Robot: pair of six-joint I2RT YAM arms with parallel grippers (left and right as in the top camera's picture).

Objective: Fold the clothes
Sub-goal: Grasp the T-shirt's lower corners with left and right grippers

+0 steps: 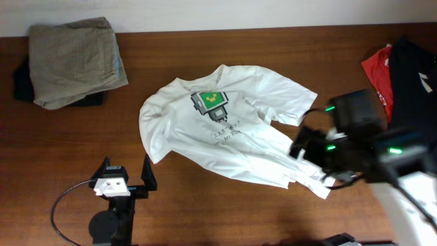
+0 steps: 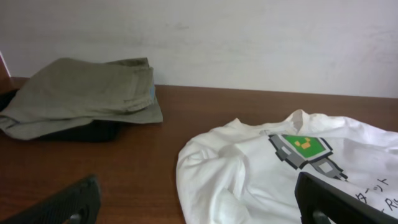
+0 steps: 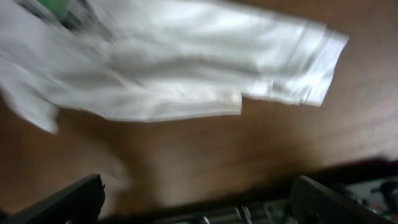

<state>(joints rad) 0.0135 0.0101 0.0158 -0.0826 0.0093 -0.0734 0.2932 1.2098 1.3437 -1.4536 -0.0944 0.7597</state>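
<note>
Wooden table (image 1: 225, 212) is noted as the work surface, with a pale wall seen behind it in the left wrist view.

White T-shirt (image 1: 225, 130) is recorded near the table's middle. It is laid front up, unfolded and rumpled, with the collar toward the far edge and the hem toward the near right. One sleeve is bunched at the left and the other is creased at the upper right.

Khaki garment (image 1: 75, 58) is found folded at the far left corner, stacked on a dark item (image 1: 20, 82), well apart from the shirt. Red garment (image 1: 375, 68) and black garment (image 1: 413, 65) are heaped at the far right edge.

Right gripper (image 3: 196, 186) is held over the shirt's hem corner at the near right. The right wrist view is blurred, but its fingers (image 3: 62, 202) appear to be spread wide with nothing gripped.

Left gripper (image 1: 125, 167) is placed near the front left, just short of the shirt. Its jaws are spread wide, nothing is held, and bare wood is seen between them.

Green-and-black print (image 1: 210, 102) is seen on the chest, with small dark lettering below it.
</note>
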